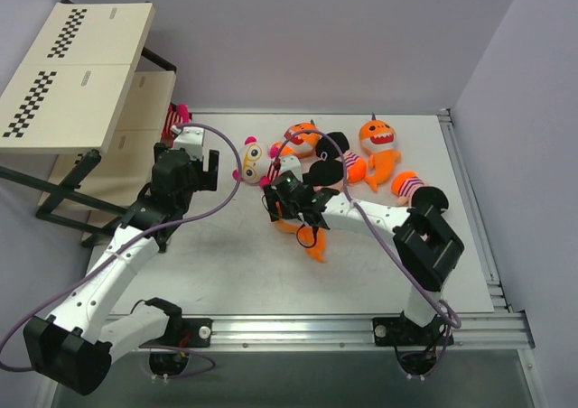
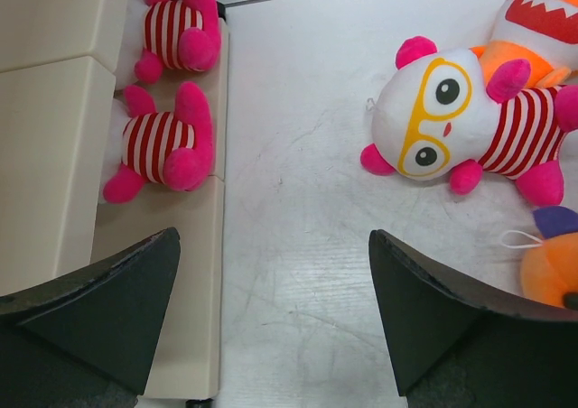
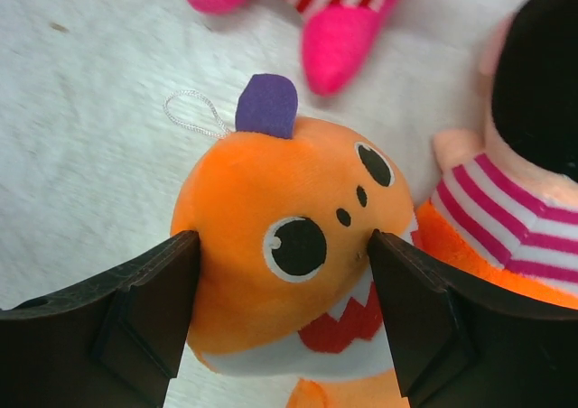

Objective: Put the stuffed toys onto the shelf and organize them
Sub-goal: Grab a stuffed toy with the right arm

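My right gripper [image 3: 283, 273] has both fingers pressed against the sides of an orange shark's head [image 3: 289, 191], which it is moving over the table mid-centre [image 1: 312, 241]. An orange doll with a black head [image 3: 542, 83] lies just right of it. My left gripper [image 2: 274, 309] hangs open and empty over bare table beside the shelf's [image 1: 81, 74] lowest board [image 2: 54, 155]. Two pink-and-white striped dolls [image 2: 163, 142] [image 2: 176, 29] rest on that board. A goggle-eyed striped doll [image 2: 442, 119] lies on the table between the arms [image 1: 253, 160].
More toys lie at the back of the table: two orange sharks [image 1: 377, 142] [image 1: 302, 137] and black-headed dolls [image 1: 336, 143] [image 1: 424, 194]. The shelf stands at the far left, its checkerboard top boards above the left arm. Walls close the back and the right side.
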